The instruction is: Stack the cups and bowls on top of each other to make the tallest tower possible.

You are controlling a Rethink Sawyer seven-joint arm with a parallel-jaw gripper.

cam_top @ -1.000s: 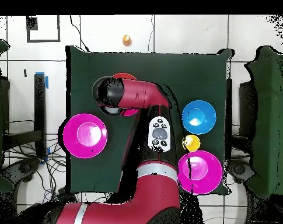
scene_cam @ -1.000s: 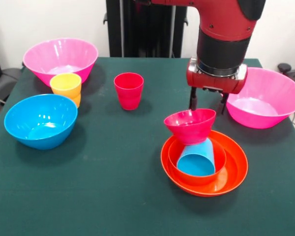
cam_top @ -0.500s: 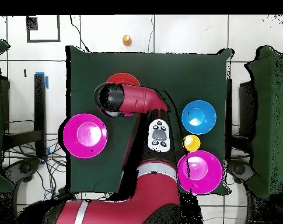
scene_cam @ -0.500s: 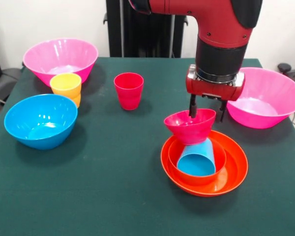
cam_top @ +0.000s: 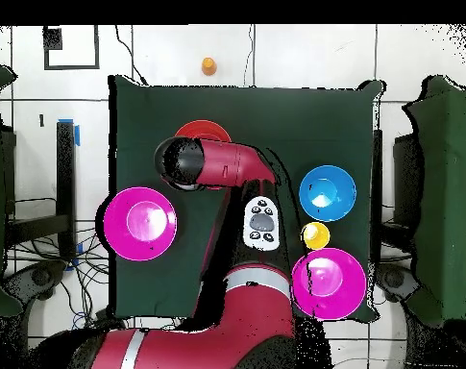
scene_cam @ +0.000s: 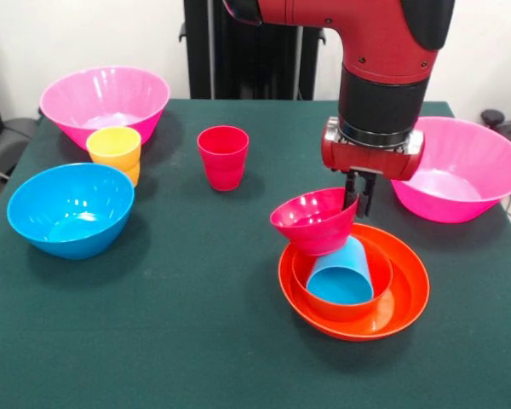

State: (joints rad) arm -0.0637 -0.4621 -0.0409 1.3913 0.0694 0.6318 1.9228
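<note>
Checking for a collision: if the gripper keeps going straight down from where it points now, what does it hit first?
The gripper is shut on the crimson bowl; straight below, it would probably meet the blue cup first, though depth is unclear.

In the front view, the near strip of the counter (scene_cam: 153, 358) lies open from edge to edge, and so does the middle ground between the blue bowl (scene_cam: 71, 210) at left and the orange stack at right. That stack blocks the right centre: a wide orange bowl (scene_cam: 404, 294) holds a small orange bowl (scene_cam: 302, 273), a blue cup (scene_cam: 341, 274) lies tipped inside it, and a crimson bowl (scene_cam: 313, 221) tilts above, pinched at its far rim by the hand (scene_cam: 358, 198). A pink bowl (scene_cam: 464, 170) fills the far right. The red cup (scene_cam: 223, 157) stands alone mid-far, with clear lanes either side. The yellow cup (scene_cam: 114, 152) and another pink bowl (scene_cam: 105, 104) crowd the far left.
</note>
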